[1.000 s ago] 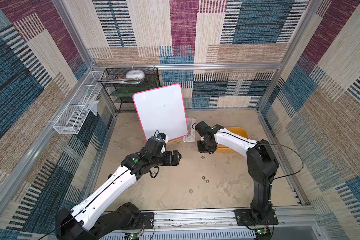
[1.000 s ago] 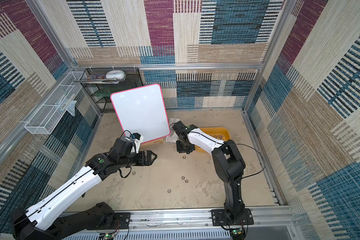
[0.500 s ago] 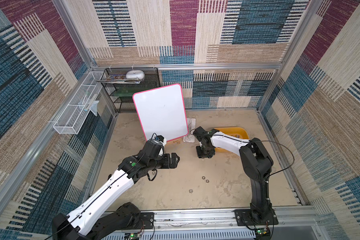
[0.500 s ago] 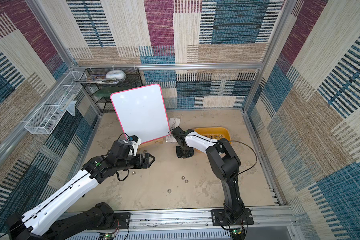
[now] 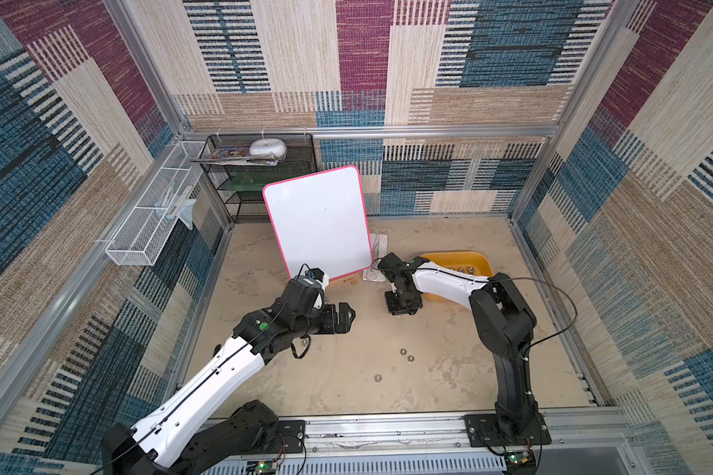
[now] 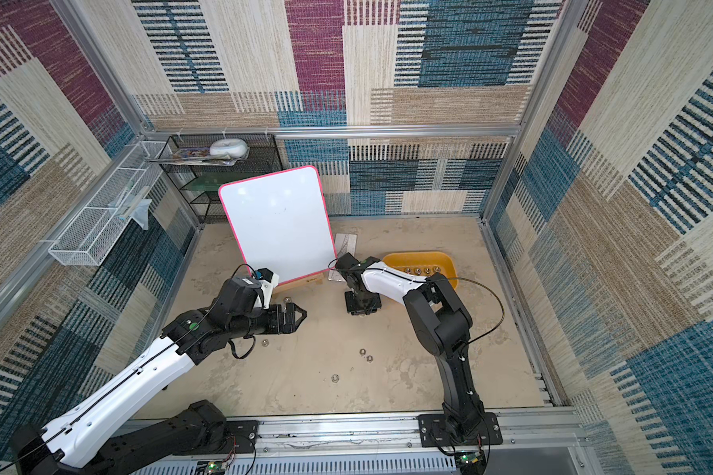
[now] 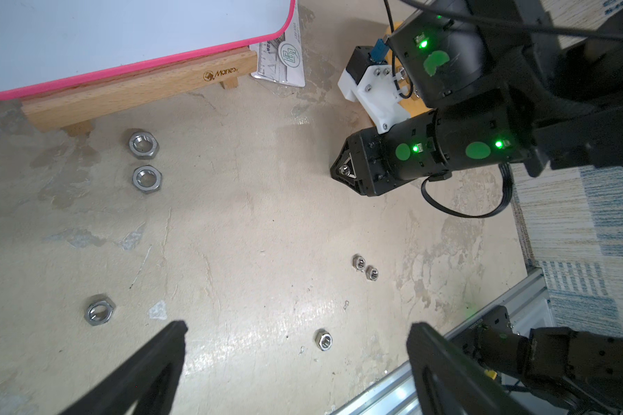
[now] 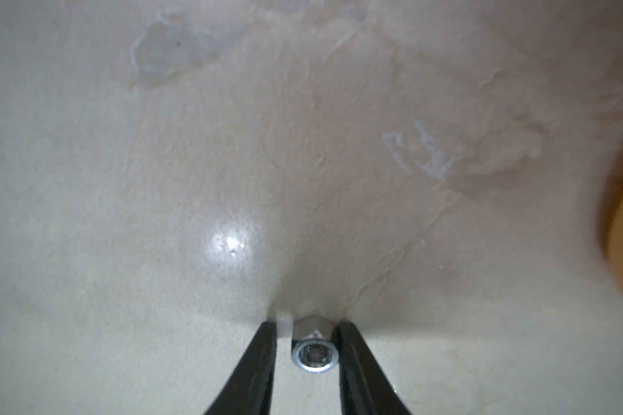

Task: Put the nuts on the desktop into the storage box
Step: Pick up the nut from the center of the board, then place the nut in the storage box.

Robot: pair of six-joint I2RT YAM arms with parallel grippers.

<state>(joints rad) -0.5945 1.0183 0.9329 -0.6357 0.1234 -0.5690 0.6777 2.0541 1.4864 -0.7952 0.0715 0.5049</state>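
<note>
The right gripper (image 8: 307, 327) has dropped around a nut (image 8: 314, 354), fingers (image 8: 259, 359) narrowing.

In a top view the left gripper (image 6: 299, 316) hangs over the tabletop (image 6: 408, 382) in front of the pink-edged whiteboard (image 6: 278, 226), while the right gripper (image 6: 363, 307) points straight down at the tabletop just beside the yellow storage box (image 6: 449, 263). A row of nuts (image 6: 422, 270) lies inside the box. More lie loose on the tabletop: a close pair of nuts (image 6: 366, 355) between the arms, a lone nut (image 6: 335, 378) nearer the front rail, another nut (image 6: 265, 341) beneath the left arm and a last two nuts by the whiteboard's foot.
</note>
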